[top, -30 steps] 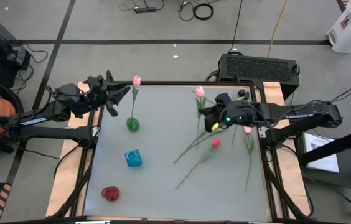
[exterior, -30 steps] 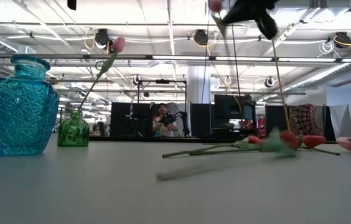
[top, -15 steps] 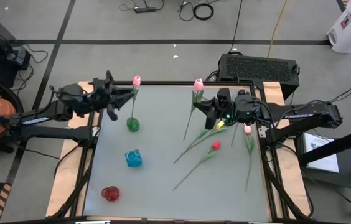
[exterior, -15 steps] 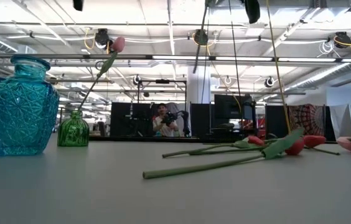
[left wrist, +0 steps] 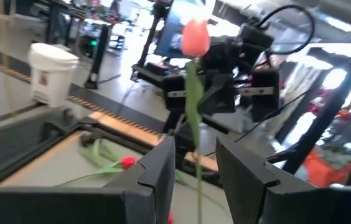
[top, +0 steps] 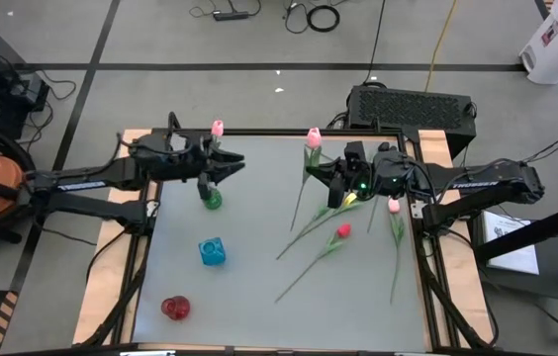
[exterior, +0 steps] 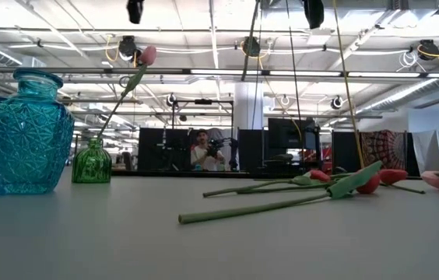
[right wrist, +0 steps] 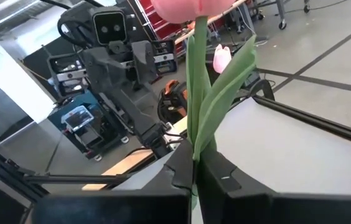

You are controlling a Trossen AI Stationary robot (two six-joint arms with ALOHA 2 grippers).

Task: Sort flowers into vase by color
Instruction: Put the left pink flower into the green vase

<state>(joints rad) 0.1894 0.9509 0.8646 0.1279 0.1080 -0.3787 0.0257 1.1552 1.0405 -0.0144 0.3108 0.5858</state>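
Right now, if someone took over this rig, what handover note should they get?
Right gripper: shut on a pink tulip, held upright above the table's far right part.
Left gripper: open, holding nothing, above the green vase, facing the right arm.
Done: one pink tulip stands in the green vase.
Blue vase and red vase hold no flowers.
Left: place the held pink tulip, then sort the tulips lying on the right side of the table: a red one, a pink one, and at least one more under the right arm.
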